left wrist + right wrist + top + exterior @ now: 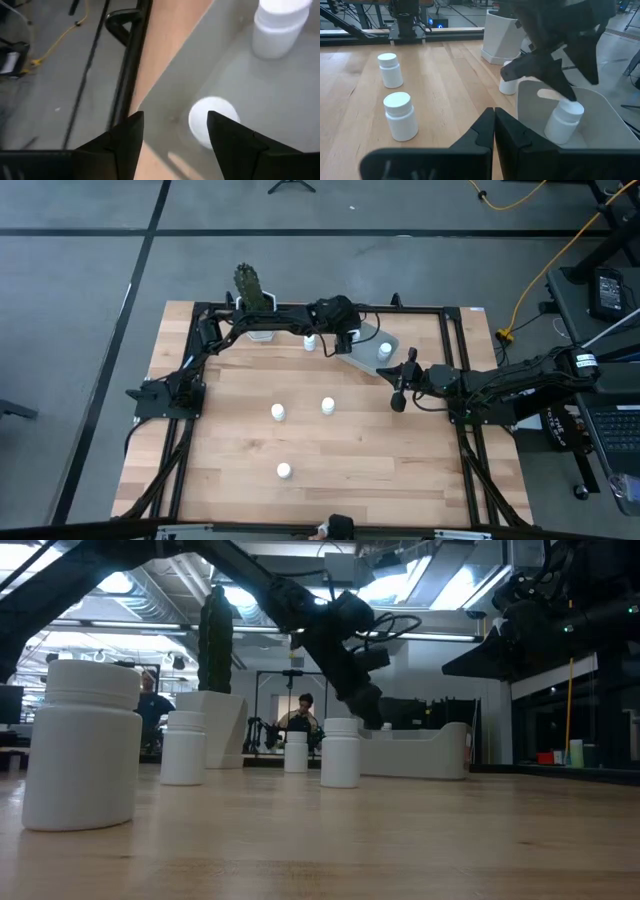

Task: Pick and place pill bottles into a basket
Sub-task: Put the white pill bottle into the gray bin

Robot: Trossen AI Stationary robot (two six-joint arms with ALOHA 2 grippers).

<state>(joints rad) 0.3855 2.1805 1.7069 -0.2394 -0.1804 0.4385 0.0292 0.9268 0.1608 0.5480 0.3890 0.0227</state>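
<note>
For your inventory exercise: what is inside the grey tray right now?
Two white pill bottles are in the tray: one standing upright, another just below the left gripper, whose jaws are open. That arm hides part of the tray floor from above.

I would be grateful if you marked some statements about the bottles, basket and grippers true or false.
1. Two pill bottles are in the basket. True.
2. The left gripper is shut on a bottle. False: it is open above a bottle in the basket.
3. The right gripper is shut and holds nothing. True.
4. No bottles are on the table. False: four stand there.
5. The cactus pot has tipped over. False: it stands upright.
</note>
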